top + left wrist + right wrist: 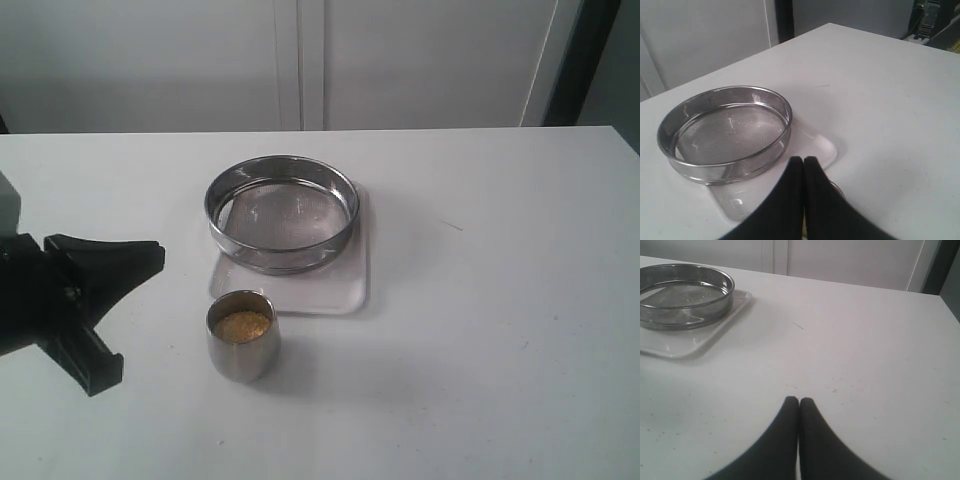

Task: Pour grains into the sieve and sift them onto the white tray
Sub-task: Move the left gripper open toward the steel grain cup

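The sieve (282, 212) sits on the white tray (345, 295) at the centre of the exterior view, toward the tray's upper end. Just below the tray stands a steel cup (241, 350) holding the grains (241, 325). The left gripper (803, 161) and the right gripper (798, 401) both show jaws pressed together, pinching nothing.

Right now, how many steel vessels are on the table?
2. The sieve sits on the white tray, farther from the exterior camera. The small steel cup, holding grains, stands off the tray by its near-left corner. No others show in any view.
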Action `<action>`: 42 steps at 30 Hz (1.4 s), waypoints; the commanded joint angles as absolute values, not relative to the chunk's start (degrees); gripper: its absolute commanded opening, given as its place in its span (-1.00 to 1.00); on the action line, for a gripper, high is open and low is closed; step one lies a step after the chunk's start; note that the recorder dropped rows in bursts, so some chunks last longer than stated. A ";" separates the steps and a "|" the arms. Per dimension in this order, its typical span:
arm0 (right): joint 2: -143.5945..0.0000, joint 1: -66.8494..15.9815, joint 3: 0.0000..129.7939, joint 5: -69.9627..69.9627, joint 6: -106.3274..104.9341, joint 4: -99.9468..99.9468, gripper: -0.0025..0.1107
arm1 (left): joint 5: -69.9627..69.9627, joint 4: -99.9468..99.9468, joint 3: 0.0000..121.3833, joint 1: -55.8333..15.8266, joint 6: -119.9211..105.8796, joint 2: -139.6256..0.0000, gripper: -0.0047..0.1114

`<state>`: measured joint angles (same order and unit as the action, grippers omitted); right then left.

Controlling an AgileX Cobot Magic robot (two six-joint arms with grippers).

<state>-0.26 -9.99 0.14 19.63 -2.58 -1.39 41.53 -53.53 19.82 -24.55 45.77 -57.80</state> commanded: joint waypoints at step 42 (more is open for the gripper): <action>0.00 -10.23 0.00 19.22 -1.28 -1.71 -0.96 | 50.90 -42.08 25.45 -32.14 27.98 -83.92 0.67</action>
